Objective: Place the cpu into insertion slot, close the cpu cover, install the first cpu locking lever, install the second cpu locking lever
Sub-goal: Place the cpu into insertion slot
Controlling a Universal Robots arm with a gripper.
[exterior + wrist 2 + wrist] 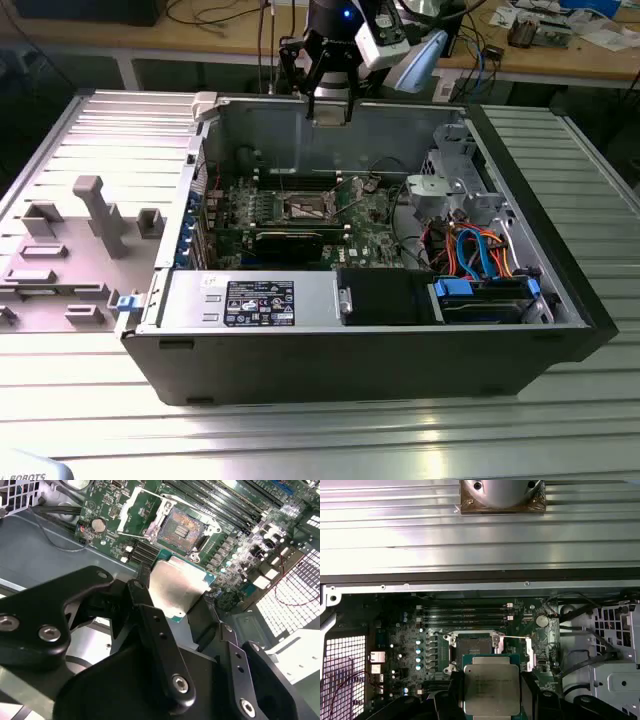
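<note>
Claw [491, 696] clenched on the cpu [492, 680], one black finger [452, 692] on each of two opposite edges. Cpu is a small flat square, silvery-grey metal top with a dull sheen and a thin green border showing at its edges. Faint markings on the top face. In both wrist views it sits level between the fingers, top face toward the cameras.

Seen from the exterior view, the arm's claw [330, 105] hangs high, about level with the rear wall of the open computer case [400, 350], which stands on the ridged metal tabletop [300, 440]. The cpu is therefore in the air, well apart from the green board.

Insertion slot [472, 644] lies bare: dark centre with a coppery tint, silvery rim. The cpu cover [528, 656] is swung open and stands just beside the slot, its window showing green board through it.

Long narrow memory slots [465, 612] run along one side of the insertion slot. A long black expansion card [290, 240] lies on the opposite side.
</note>
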